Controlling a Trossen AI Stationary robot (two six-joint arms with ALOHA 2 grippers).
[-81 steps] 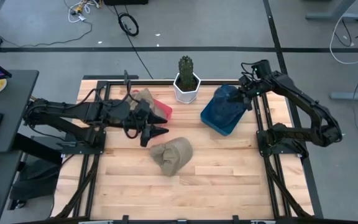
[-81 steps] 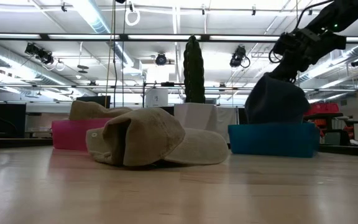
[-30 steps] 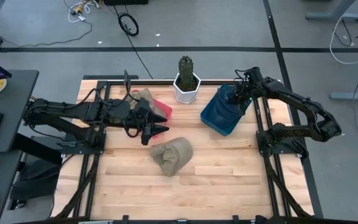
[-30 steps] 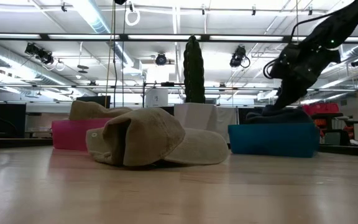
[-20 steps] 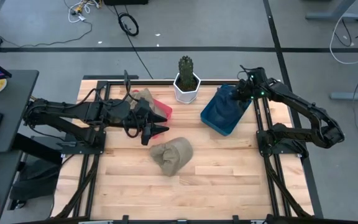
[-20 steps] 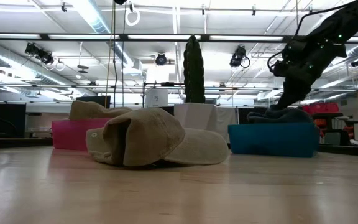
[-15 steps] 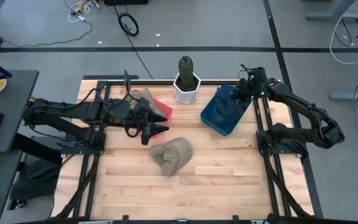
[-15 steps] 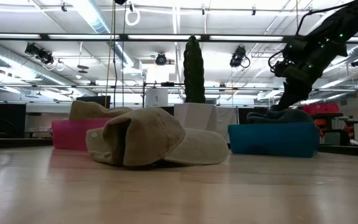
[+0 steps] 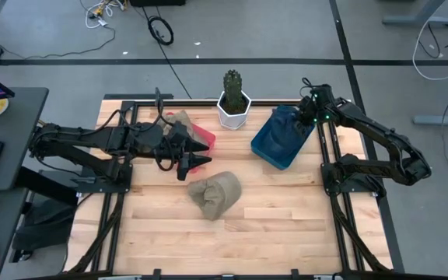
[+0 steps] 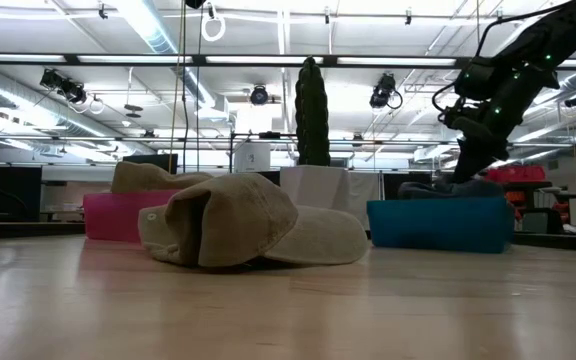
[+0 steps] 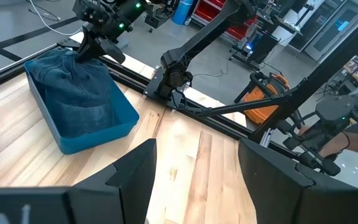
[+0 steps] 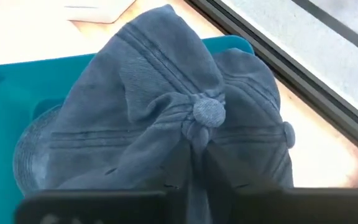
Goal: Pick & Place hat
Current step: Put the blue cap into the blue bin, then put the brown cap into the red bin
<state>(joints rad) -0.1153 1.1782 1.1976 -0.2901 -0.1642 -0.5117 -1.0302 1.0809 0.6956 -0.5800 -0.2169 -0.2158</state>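
A blue denim hat [image 9: 285,124] lies crumpled in the blue bin [image 9: 264,153] at the table's far right. My right gripper [image 9: 305,118] stands over the bin's far right corner, shut on the hat's cloth [image 12: 166,93]. A tan hat [image 9: 215,193] rests with its brim and crown on the wood at mid-table. Just to its far left, above the table, my left gripper [image 9: 201,161] waits open with nothing between its fingers [image 11: 129,180]. My right gripper pinches a gathered fold of the blue hat's crown [image 12: 194,163], just below the top button, between its two fingers. It comes from above, slanting down. The hat rests in the bin, and its cloth is drawn into ridges that run toward the fingers.
A pink bin [image 9: 204,136] holding another tan hat [image 9: 179,120] stands at the far left of the table. A cactus in a white pot [image 9: 233,105] stands at the far middle, between the two bins. Bare wood lies along the near half of the table.
My right gripper has rolled its wrist above the blue bin's far corner and come down and shifted sideways. The blue hat's raised peak has sunk lower into the bin.
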